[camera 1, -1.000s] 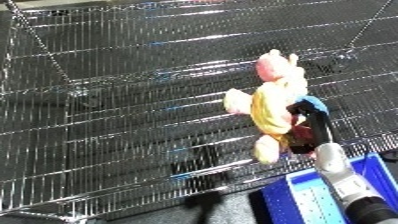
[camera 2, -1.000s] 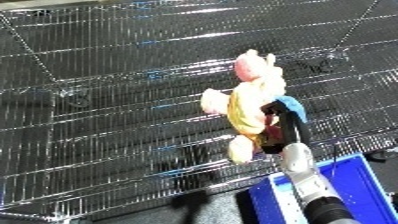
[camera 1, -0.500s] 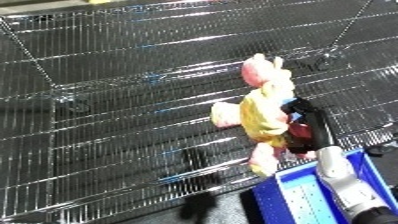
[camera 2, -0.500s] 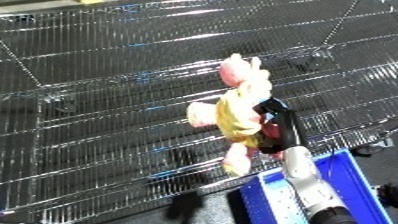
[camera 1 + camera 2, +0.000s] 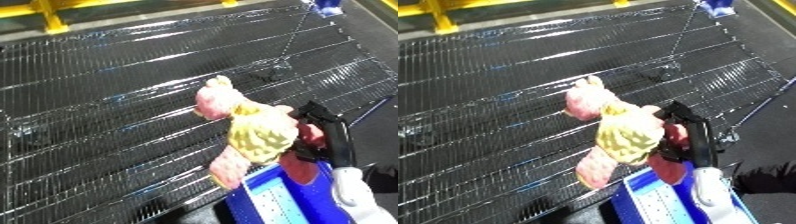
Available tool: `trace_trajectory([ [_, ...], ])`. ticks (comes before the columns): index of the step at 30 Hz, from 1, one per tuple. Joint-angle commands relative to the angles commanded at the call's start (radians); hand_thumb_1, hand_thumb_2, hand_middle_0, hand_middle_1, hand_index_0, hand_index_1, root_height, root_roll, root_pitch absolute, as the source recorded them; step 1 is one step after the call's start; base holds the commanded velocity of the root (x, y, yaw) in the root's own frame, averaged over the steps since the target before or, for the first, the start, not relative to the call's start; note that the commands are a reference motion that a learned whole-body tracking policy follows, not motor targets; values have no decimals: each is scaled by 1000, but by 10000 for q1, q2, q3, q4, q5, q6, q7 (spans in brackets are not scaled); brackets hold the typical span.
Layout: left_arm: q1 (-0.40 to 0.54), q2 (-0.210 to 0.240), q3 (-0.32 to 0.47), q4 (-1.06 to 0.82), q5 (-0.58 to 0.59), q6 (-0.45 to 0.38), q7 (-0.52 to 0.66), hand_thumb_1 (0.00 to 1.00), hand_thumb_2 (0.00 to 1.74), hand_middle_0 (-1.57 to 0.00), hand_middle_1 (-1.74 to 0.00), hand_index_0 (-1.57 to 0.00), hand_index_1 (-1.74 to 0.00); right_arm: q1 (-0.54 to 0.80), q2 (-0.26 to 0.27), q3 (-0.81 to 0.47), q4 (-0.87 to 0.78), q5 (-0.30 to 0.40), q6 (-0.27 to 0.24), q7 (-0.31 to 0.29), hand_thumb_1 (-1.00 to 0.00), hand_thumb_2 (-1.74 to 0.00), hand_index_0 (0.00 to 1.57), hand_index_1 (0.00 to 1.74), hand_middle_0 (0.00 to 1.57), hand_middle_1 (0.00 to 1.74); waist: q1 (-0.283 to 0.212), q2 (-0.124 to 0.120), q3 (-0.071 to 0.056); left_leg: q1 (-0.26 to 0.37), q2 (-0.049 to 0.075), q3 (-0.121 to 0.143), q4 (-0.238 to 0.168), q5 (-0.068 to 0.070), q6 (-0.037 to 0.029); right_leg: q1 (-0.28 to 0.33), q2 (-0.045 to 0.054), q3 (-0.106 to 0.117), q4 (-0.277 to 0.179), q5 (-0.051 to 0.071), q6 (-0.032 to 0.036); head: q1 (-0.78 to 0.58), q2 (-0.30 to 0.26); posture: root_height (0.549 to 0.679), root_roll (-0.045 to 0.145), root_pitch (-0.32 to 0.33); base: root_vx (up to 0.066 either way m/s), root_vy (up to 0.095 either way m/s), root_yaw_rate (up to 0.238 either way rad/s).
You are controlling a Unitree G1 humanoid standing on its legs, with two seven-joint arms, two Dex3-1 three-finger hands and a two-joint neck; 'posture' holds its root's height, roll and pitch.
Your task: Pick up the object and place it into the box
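Right now, toy: the pink and yellow plush toy [image 5: 251, 136] hangs in the air over the wire mesh surface [image 5: 107, 100], its lower leg just above the near corner of the blue bin [image 5: 275, 200].
Grip: the right hand [image 5: 318, 131] has its black fingers curled round the toy's side, from the right.
Risk, drop: most of the plush hangs left of the fingers, so it looks liable to swing or slip out onto the mesh.
Risk, miss: only the leg is over the bin; let go here and I reckon it lands on the rim or outside.
Arm pose: the white forearm [image 5: 357, 192] rises from the lower right, hand reaching up and left.
Left hand: nowhere to be seen.
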Motion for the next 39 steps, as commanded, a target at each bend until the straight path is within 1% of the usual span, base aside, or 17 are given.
trace_trajectory([
  [7,25,-60,12,-8,105,206,-93,1000,1740,-1570,-1740,-1570,-1740,1495,200,-1381,-1359,-681,31,-149,-1000,-1740,1570,1740,1570,1740,-480,-49,0,451,54,154,37,-110,51,393,59,123,-104,8,-22,764,-369,618,66,-211,11,-13,-85],
  [12,-56,-65,-121,-41,225,291,-164,1000,1740,-1570,-1740,-1570,-1740,2341,442,-2336,-1790,-896,-17,-429,-1000,-1740,1570,1740,1570,1740,-937,1,0,736,64,325,67,-201,59,615,90,234,-179,-22,-40,1068,-768,619,73,-229,15,11,-96],
  [15,-145,-98,-235,-21,242,306,-181,1000,1740,-1570,-1740,-1570,-1740,2702,689,-2754,-1853,-687,-149,-544,-1000,-1740,1570,1740,1570,1740,-1199,51,0,891,71,439,61,-243,58,705,103,304,-228,-18,-43,1398,-1157,619,78,-236,11,24,-115],
  [20,-328,-227,-429,153,178,276,-142,1000,1740,-1570,-1740,-1570,-1740,3025,1457,-3149,-1715,212,-591,-652,-1000,-1740,1570,1740,1570,1740,-1653,140,-6,1074,98,648,39,-301,50,785,136,421,-338,-4,-55,1703,-1528,620,84,-242,5,28,-134],
  [24,-409,-293,-534,218,147,232,-146,1000,1740,-1570,-1740,-1570,-1740,3202,1867,-3347,-1544,608,-802,-737,-800,-1392,1256,1392,1256,1392,-1928,232,-30,1152,101,780,-2,-322,44,806,146,497,-442,7,-62,1745,-1729,620,89,-242,-5,21,-122],
  [27,-447,-301,-598,241,127,199,-156,1000,1740,-1570,-1740,-1570,-1740,3155,2002,-3451,-1353,903,-942,-838,-650,-1131,1020,1131,1020,1131,-2046,309,-51,1191,90,856,-35,-327,36,819,147,534,-525,35,-62,1819,-1802,621,91,-241,-6,14,-87],
  [32,-468,-270,-702,365,119,111,-152,1000,1740,-1570,-1740,-1570,-1740,2940,1965,-3685,-833,1302,-1181,-1140,-400,-696,628,696,628,696,-2152,434,-76,1215,72,965,-116,-311,23,828,137,580,-687,92,-56,1882,-1880,622,93,-236,-11,9,-66],
  [39,-408,-222,-717,398,152,34,-215,1000,1740,-1570,-1740,-1570,-1740,2804,1923,-3817,-238,1589,-1286,-1340,-50,-87,79,87,79,87,-2175,567,-99,1259,60,1063,-298,-246,1,850,130,594,-842,99,-42,1823,-1989,624,95,-229,-7,0,-24],
])
